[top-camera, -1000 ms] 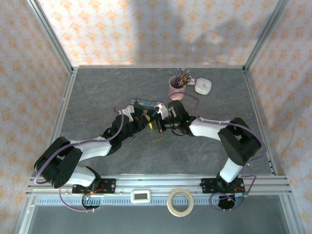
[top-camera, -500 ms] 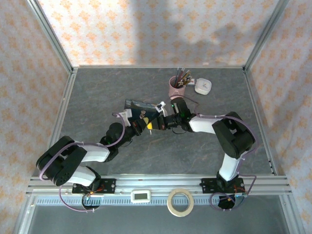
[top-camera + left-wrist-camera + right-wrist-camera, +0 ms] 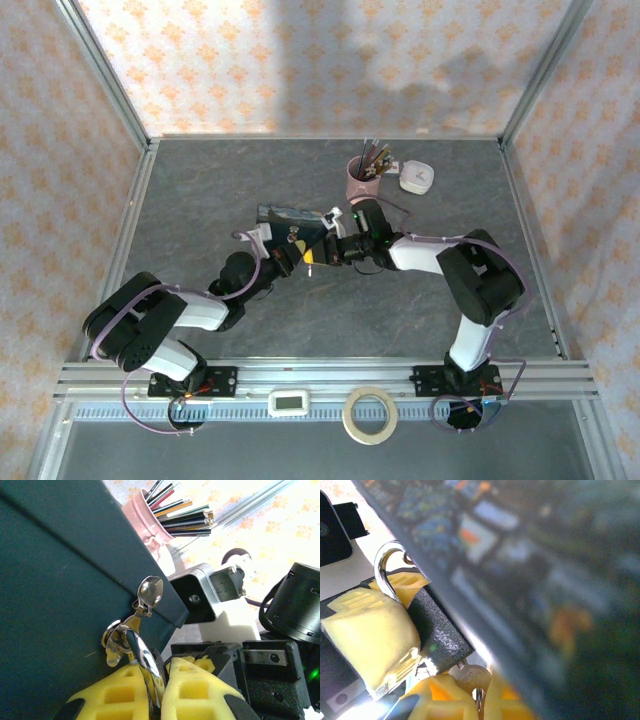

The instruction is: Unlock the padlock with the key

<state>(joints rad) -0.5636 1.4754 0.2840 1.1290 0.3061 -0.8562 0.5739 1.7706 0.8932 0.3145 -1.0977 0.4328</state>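
Padlock (image 3: pixel 437 635): dark grey body, thin silvery shackle (image 3: pixel 384 572). It is held off the desk at about the desk's middle, against the near right side of the blue painted tin (image 3: pixel 283 213).

Key (image 3: pixel 471 676): its round bow is seen just under the padlock's base, touching it. How far the blade is inserted cannot be told.

Left gripper (image 3: pixel 157 669): the jaws are closed tight on the padlock. Its yellow foam pads (image 3: pixel 370 625) are pressed on either side of the body, just below the shackle.

Right gripper (image 3: pixel 472 694): the jaws are nearly closed, and the key's bow is pinched between the yellow pads.

In the top view, both grippers are met tip to tip at the tin's near side.

Tin: a silvery latch (image 3: pixel 150 590) is noted on the dark teal wall, with bright metal parts hanging from it towards the left pads. The painted surface is blurred in the right wrist view, and any lettering cannot be read. The contents are hidden.

Pink cup (image 3: pixel 360 180): stood upright beyond the tin, towards the desk's far edge, right of centre. It is filled with pens and pencils (image 3: pixel 187 517).

Small white rounded case (image 3: pixel 417 178): just right of the cup and apart from it. Its marking is too small to be read.

Near rail: a tape roll (image 3: pixel 369 413) and a small white display unit (image 3: pixel 291 402) are laid side by side. The display is unreadable.
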